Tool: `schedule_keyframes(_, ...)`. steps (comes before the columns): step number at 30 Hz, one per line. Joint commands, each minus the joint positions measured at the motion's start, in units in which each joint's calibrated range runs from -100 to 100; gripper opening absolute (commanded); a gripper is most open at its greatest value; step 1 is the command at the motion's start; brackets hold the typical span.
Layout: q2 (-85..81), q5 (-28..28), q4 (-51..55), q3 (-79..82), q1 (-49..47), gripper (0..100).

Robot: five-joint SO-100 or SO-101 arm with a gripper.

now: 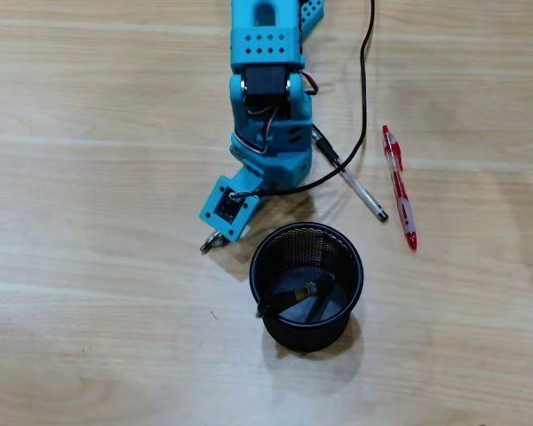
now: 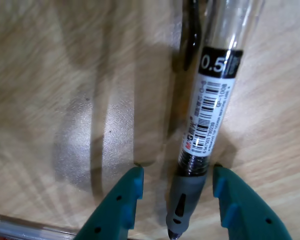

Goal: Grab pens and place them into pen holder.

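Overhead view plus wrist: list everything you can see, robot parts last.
pen holder: one, black mesh, table centre below the arm in the overhead view
pens in holder: at least one, dark, leaning inside; exact count unclear
red pen: one, red and clear, on the table right of the arm
clear pen: one, clear, diagonal between arm and red pen, upper end under the arm
labelled pen: one, clear with grey grip, on the table between the gripper fingers in the wrist view
table: one, light wood
cable: one, black, running from the top edge to the arm
arm: one, blue, entering from the top
gripper: one, teal fingers, open, straddling the labelled pen
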Motion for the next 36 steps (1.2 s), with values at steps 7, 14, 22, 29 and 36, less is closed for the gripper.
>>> schedule_keyframes(7,1.82,0.1,-0.7,-1.38,3.18,8)
schedule_keyframes(14,1.56,0.1,-0.61,-1.28,3.27,2)
schedule_keyframes(22,-0.9,2.3,-0.43,-1.01,4.37,2)
schedule_keyframes(29,-13.81,4.76,4.13,3.24,8.49,2)
schedule_keyframes(36,-30.12,7.69,4.13,5.05,10.68,2)
